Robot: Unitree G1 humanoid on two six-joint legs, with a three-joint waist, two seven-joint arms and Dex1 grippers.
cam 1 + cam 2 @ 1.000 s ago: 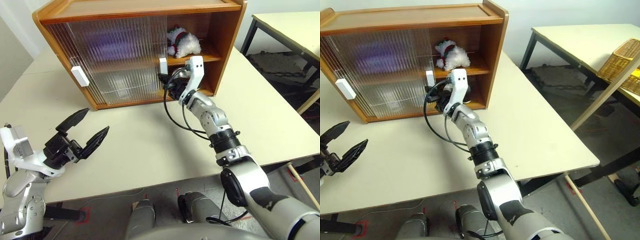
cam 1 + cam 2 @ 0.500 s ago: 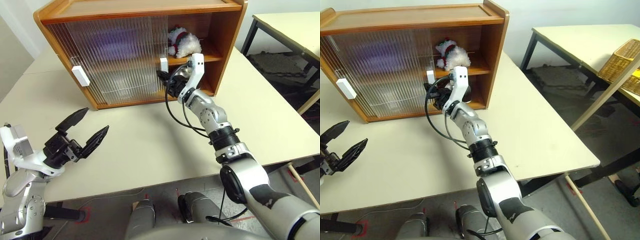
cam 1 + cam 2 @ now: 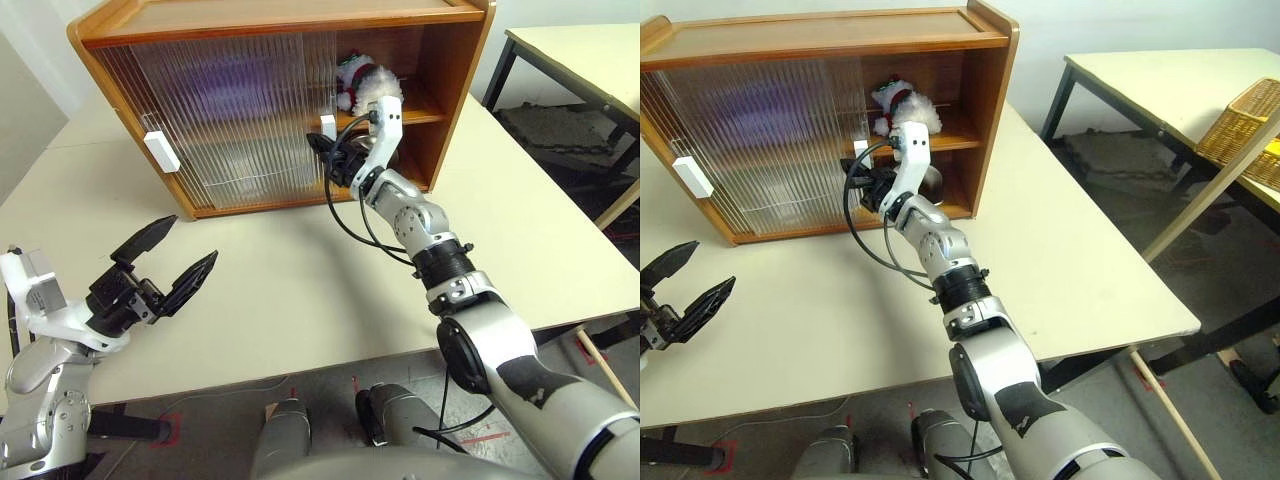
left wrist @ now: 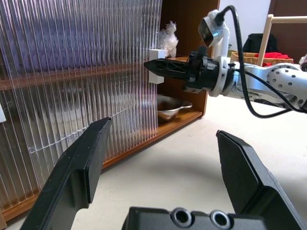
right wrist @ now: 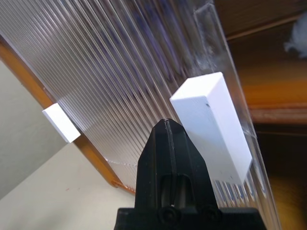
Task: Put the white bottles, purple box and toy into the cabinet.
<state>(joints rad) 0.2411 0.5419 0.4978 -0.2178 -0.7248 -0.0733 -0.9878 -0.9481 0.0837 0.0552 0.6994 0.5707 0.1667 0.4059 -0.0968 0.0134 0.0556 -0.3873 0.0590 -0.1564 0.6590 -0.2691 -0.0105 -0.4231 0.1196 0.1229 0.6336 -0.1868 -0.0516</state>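
- The right gripper, fingers pressed together and holding nothing, is being presented just beside the white handle of the sliding door.
- The left gripper is being held wide open and empty over the table.
- The toy is being stored on the cabinet shelf; a purple blur is being seen behind the door.
- Risk: the tips may slip off the handle, leaving the door unmoved.

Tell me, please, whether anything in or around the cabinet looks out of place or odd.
One thing: a shiny metal bowl sits on the bottom of the cabinet, in the open right section below the toy on the shelf. It is not among the things to be stored. Nothing looks spilled or damaged.
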